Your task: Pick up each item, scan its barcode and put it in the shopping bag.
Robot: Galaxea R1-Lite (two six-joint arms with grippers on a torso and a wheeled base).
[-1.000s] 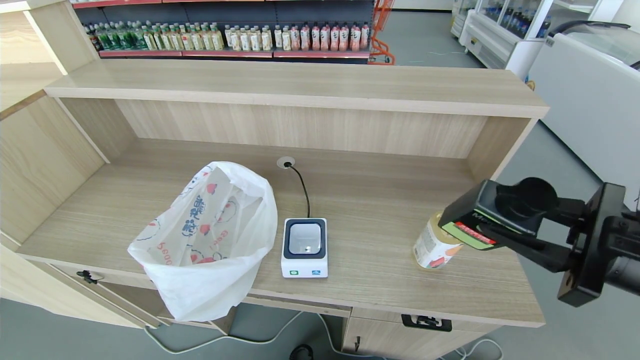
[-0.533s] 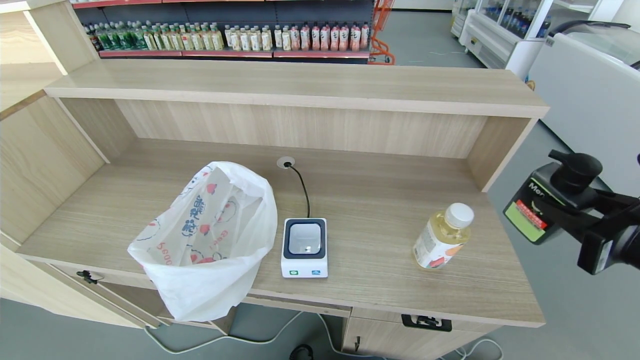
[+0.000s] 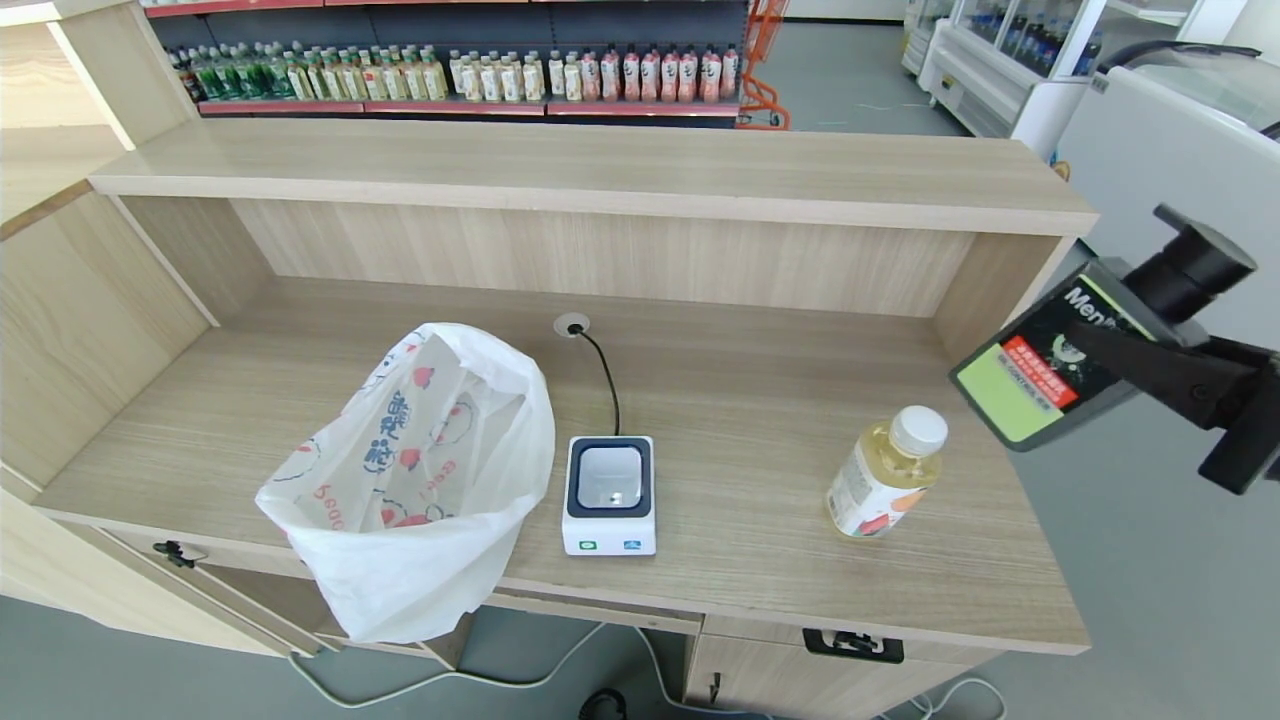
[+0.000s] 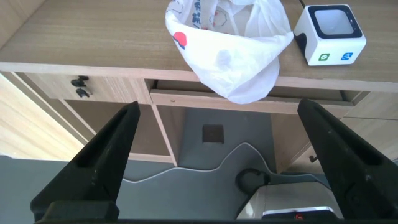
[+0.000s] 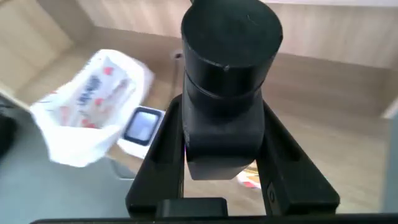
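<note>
R tool (image 3: 1135, 368) is clamped on a dark pump bottle (image 3: 1050, 375), one finger on each side of the body, holding it in the air at the worktop's (image 3: 760, 430) right end. The bottle is tilted, black pump top up and away to the right, green/red label facing the head cam. It hangs above and to the right of a clear drink bottle (image 3: 880, 485) w/ yellowish liquid and white cap, which stands on the right part of the worktop, not touching it. The barcode scanner (image 3: 609, 493), a white box w/ a dark window facing up, sits near the front edge at mid worktop, well apart from the held bottle. Its black cable (image 3: 606, 385) runs back to a grommet (image 3: 571, 324) in the worktop. The white printed shopping bag (image 3: 420, 480) stands open just left of the scanner, its lower part sagging over the front edge. L tool (image 4: 219, 109) hangs in front of the worktop, higher than its top, fingers wide apart w/ nothing between them. Shelves of drink bottles (image 3: 450, 75) line the room behind.
</note>
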